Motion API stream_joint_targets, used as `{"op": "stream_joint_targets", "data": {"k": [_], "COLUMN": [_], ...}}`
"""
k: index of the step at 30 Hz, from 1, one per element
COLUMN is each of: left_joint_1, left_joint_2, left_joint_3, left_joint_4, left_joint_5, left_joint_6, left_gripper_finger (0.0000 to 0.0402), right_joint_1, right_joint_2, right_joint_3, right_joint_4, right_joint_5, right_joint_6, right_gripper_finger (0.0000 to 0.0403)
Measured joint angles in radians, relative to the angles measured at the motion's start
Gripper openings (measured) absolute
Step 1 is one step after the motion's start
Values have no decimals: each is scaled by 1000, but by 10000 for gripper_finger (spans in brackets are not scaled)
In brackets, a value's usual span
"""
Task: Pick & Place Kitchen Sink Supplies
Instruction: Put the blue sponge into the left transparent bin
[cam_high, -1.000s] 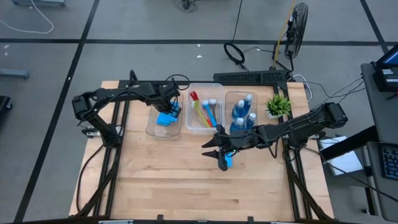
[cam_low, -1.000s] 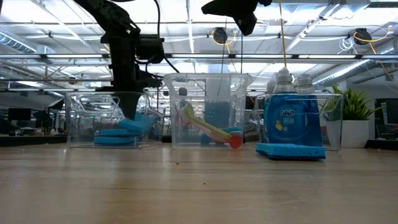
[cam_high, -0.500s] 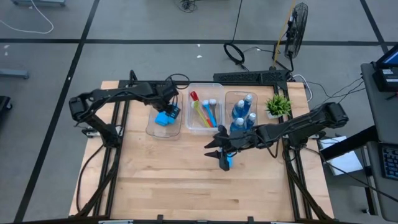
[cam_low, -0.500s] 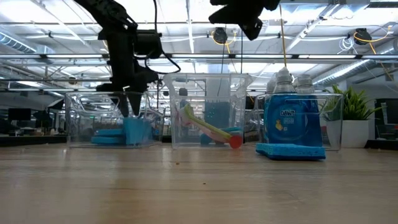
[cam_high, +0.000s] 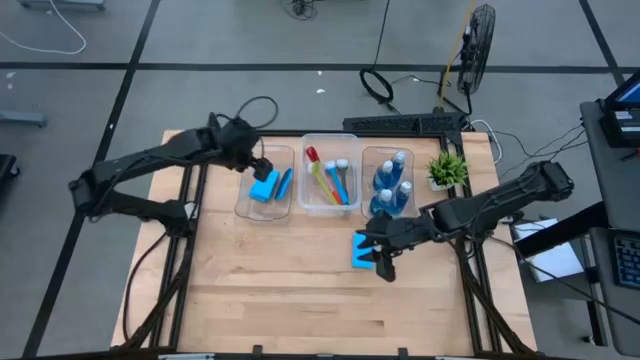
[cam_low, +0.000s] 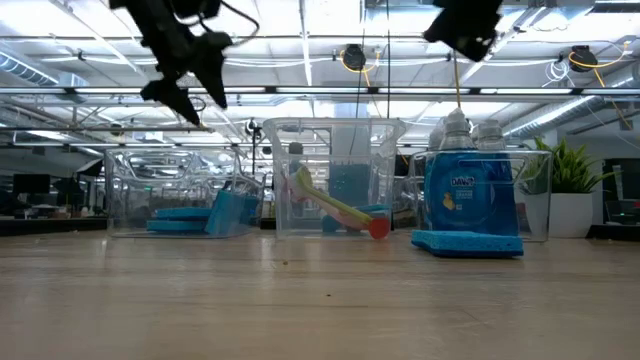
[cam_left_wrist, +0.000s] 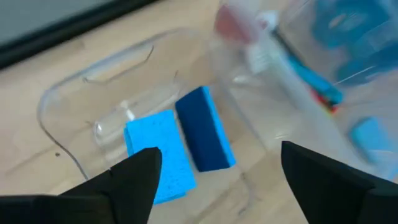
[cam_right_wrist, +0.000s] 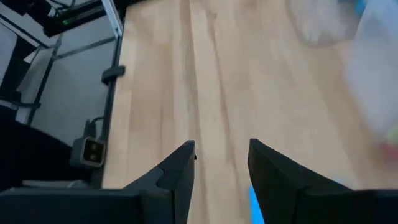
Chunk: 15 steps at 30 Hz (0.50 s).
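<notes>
In the left clear tub (cam_high: 262, 205) two bright-blue sponges lie flat, stacked. A third sponge (cam_left_wrist: 205, 129) leans on edge beside them. My left gripper (cam_high: 256, 162) hangs open above that tub's far end, holding nothing. A fourth blue sponge (cam_high: 362, 250) lies flat on the table in front of the bottle tub. My right gripper (cam_high: 383, 264) hovers open just above and to the right of it, also holding nothing. Dish brushes (cam_high: 328, 180) lie in the middle tub. Blue bottles (cam_high: 390, 182) stand in the right tub.
A small green potted plant (cam_high: 447, 168) stands at the far right beside the bottle tub. The three clear tubs form a row along the table's far side. Bare wood (cam_high: 300, 300) fills the near half of the table.
My left gripper has opened and let go of a blue sponge inside the left tub. It has then risen. The sponge stood on edge and now leans in the tub. My right gripper has moved toward the table's right, uncovering the sponge on the table.
</notes>
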Motion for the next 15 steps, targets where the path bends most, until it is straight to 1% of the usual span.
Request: {"op": "stream_joint_targets", "data": {"k": [6,10,15], "left_joint_1": [-6,-32,-85], "left_joint_2": [-158,-258,-365], "left_joint_3": [0,0,0], "left_joint_4": [5,9,21], "left_joint_5": [-13,-49,-104], "left_joint_6": [25,99,199], "left_gripper_finger": [347,351,352], "right_joint_1": [63,87,89], "right_joint_2": [2,7,7], "right_joint_3": [0,0,0], "right_joint_4": [-91,-137,-160], "right_joint_5": [0,0,1], "right_joint_6": [167,296,467], "right_gripper_finger": [134,134,134]}}
